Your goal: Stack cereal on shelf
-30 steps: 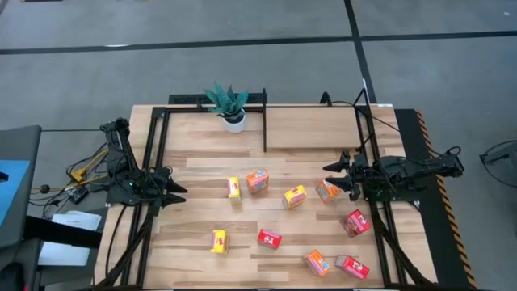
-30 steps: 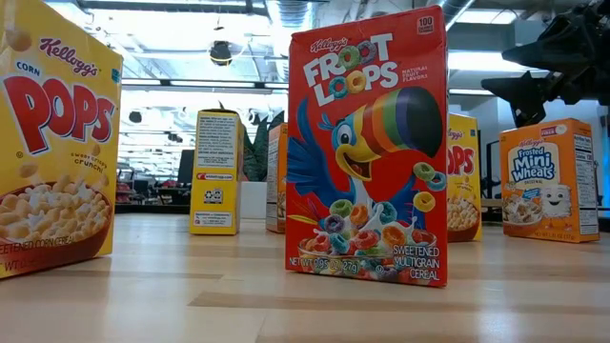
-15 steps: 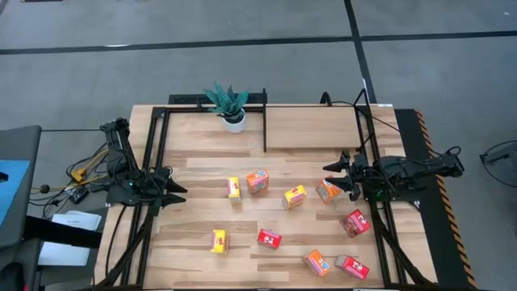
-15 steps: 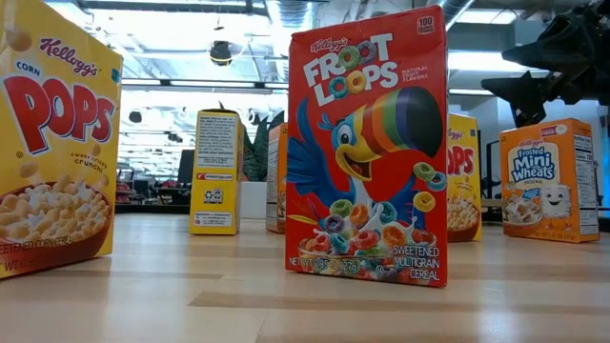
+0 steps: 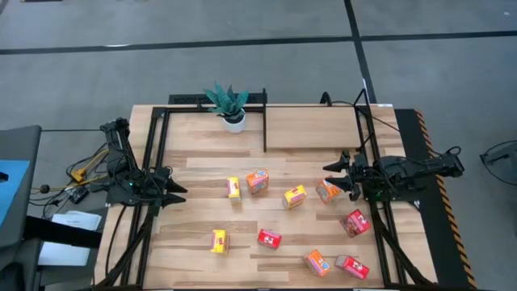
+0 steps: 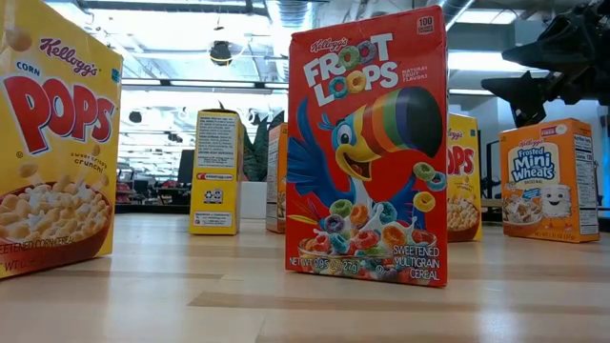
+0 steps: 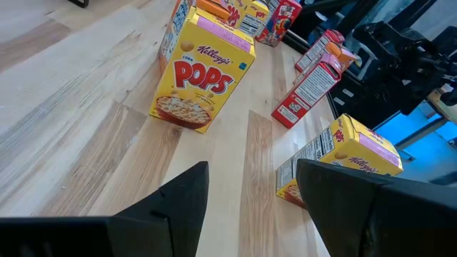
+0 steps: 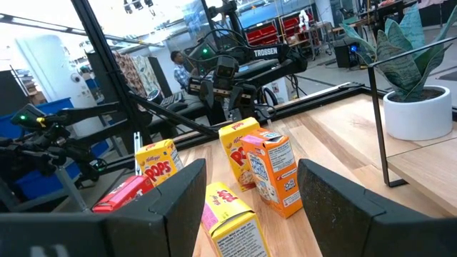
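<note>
A: Where are the cereal boxes [image 5: 295,196]?
B: Nine of them are scattered over the front half of the table [image 5: 194,242], none on the shelf [image 5: 311,128] at the far edge. A plant [image 5: 229,103] stands at about eleven o'clock from the middle box.
A: And the right gripper [image 5: 329,175]?
B: It hovers at the table's three o'clock edge, fingers partly spread, gripping nothing, its tips just beside an orange box [image 5: 327,191].
A: The left gripper [image 5: 181,194]?
B: It waits at nine o'clock, also partly spread and empty, apart from the nearest yellow box [image 5: 233,187].
</note>
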You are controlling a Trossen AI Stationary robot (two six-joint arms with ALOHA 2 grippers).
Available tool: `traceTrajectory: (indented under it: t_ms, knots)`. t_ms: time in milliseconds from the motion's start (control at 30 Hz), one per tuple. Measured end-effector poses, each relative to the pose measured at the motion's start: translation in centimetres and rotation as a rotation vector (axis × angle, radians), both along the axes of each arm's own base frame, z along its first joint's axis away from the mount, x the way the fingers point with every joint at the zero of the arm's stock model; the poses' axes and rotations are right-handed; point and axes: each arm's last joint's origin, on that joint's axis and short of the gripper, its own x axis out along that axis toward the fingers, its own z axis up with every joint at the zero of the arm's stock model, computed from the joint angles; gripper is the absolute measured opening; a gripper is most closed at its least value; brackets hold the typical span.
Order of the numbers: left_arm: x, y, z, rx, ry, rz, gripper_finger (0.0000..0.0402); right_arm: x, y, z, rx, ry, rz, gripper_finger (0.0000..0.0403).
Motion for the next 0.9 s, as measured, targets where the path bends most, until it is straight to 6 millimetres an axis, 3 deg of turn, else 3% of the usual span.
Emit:
traceTrajectory:
  t_ms: [533,767,900]
  knots:
    - [0.0,0.0,-0.01,0.005,0.0,-0.001,0.0203,0.0,0.0,0.01,-0.004,0.0,-0.001,0.0245]
    - [0.01,0.06,0.02,0.197,-0.025,-0.031,0.0203,0.01,-0.2,0.02,-0.034,-0.001,-0.044,0.0245]
    - [0.04,0.34,0.15,0.22,-0.056,0.069,0.0203,0.0,-0.24,0.13,0.123,-0.018,-0.037,0.0245]
